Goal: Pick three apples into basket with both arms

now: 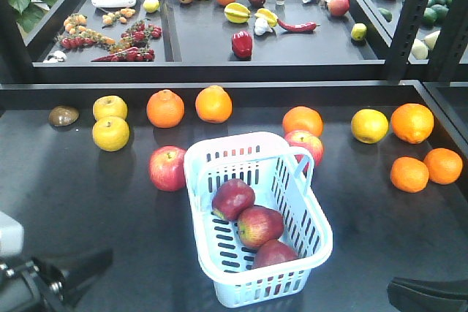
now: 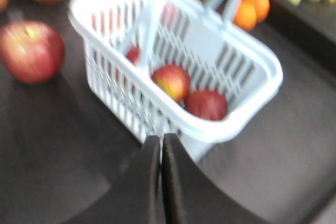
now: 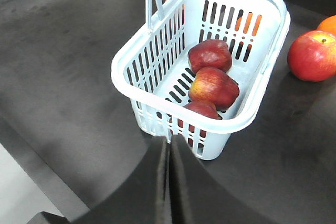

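Note:
The pale-blue basket (image 1: 199, 173) stands mid-table with its handle raised. Three deep-red apples lie in a row inside it: one at the back (image 1: 233, 199), one in the middle (image 1: 259, 226), one at the front (image 1: 275, 253). The right wrist view shows the same apples (image 3: 213, 87) inside the basket (image 3: 157, 106). In the left wrist view they are blurred (image 2: 172, 81). My left gripper (image 2: 161, 137) is shut and empty, just short of the basket's near corner (image 2: 231, 129). Shut and empty too, my right gripper (image 3: 169, 139) sits off to the right of the basket's front right corner. Both arms are low at the front edge (image 1: 88, 264) (image 1: 409, 294).
Two lighter red apples (image 1: 167, 168) (image 1: 305, 144) lie outside the basket, left and behind. Oranges (image 1: 165, 108) (image 1: 412, 122), yellow fruits (image 1: 110, 133) (image 1: 369, 125) and a brown lump (image 1: 63, 115) line the back of the table. Raised trays (image 1: 175, 52) of produce stand behind.

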You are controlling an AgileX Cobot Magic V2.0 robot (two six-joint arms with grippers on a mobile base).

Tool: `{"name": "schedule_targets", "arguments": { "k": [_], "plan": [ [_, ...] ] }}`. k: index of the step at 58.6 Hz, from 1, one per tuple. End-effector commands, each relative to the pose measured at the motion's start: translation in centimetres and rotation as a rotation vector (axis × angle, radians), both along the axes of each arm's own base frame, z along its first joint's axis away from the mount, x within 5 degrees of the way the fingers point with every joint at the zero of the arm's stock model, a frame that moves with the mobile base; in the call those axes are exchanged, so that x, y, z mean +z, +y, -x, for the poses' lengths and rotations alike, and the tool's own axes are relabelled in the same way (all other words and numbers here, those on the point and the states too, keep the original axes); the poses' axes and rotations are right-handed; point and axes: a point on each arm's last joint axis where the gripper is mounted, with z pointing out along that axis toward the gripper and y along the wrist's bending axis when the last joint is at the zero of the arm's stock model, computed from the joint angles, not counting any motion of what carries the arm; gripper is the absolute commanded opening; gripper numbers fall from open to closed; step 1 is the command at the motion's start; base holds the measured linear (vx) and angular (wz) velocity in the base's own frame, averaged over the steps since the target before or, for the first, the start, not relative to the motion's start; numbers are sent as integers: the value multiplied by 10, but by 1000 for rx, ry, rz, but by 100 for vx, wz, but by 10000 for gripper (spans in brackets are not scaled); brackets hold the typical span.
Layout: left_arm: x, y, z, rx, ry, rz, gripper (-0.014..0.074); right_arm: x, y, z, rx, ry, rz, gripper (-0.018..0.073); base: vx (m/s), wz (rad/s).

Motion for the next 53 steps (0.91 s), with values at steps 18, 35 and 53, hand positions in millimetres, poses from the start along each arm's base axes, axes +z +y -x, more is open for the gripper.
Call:
{"name": "schedule_targets", "arguments": {
  "k": [18,35,53],
  "plan": [
    [-27,29,37,28,-80,131,-6,12,0,-4,-28,-61,-43,-6,0,0],
    [-31,50,57,54,-279,83,-6,12,0,-4,-28,-61,-43,-6,0,0],
    [-19,79,66,411,-496,51,-6,12,0,-4,-28,-61,-43,-6,0,0]
  ]
}}
